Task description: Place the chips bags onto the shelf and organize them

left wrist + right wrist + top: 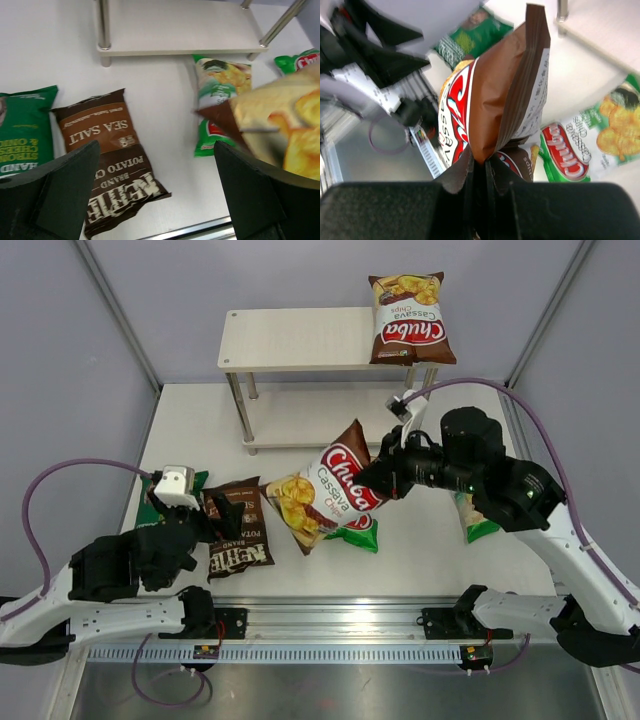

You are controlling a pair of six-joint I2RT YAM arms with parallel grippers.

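Pinching brown Chuba Cassava bag [330,495]

The far brown bag [408,320] is showing "Chuba Cassava Chips"; the middle brown bag [335,492] is showing "Chuba Cassava"; the near-left dark bag [107,150] is reading "KETTLE BRAND POTATO" and "SEA SALT".

We find the shelf [295,338] at upper centre, a Chuba bag [408,320] on its top board's right end. The Kettle bag [238,530] lies on the desk [420,560] at lower left, a second Chuba bag [335,490] right of it.
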